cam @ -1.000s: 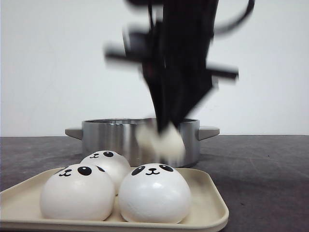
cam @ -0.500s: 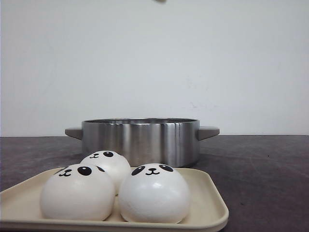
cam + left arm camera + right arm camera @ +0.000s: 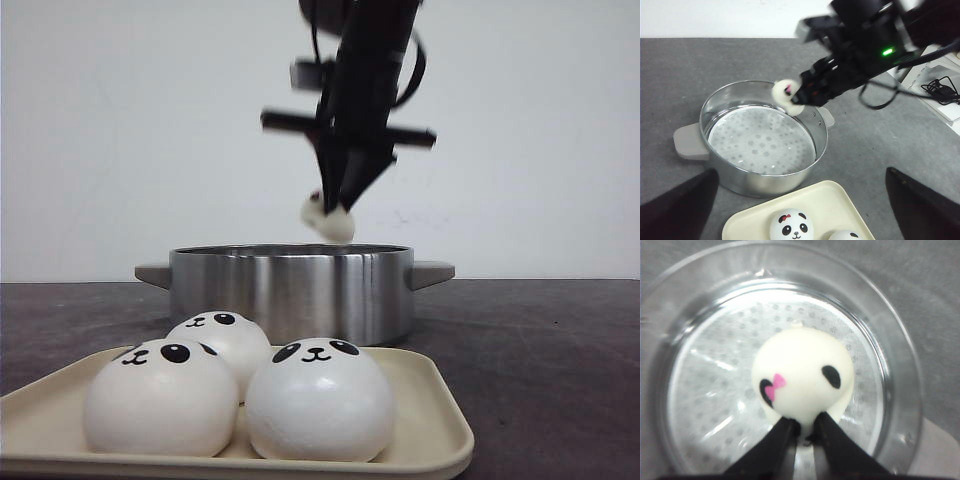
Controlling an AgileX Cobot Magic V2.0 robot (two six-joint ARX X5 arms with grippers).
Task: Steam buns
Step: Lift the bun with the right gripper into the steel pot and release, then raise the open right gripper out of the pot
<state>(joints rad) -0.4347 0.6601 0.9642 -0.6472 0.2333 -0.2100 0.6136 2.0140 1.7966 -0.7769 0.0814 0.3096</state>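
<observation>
Hidden, cropped and blurred areas

Front view: the right arm (image 3: 365, 60) is cut by the top edge and motion-blurred; the held bun (image 3: 330, 218) is smeared, its face unreadable. The pot (image 3: 290, 290) wall hides its interior, and the rear tray bun (image 3: 222, 340) is partly covered by the two front buns. The tray (image 3: 440, 420) runs off the bottom edge. Left wrist view: the left tool shows only as two dark out-of-focus fingers (image 3: 677, 210), bases cropped; one bun (image 3: 842, 235) is cropped. Right wrist view: the fingers (image 3: 772, 447) cover the held bun's underside.
</observation>
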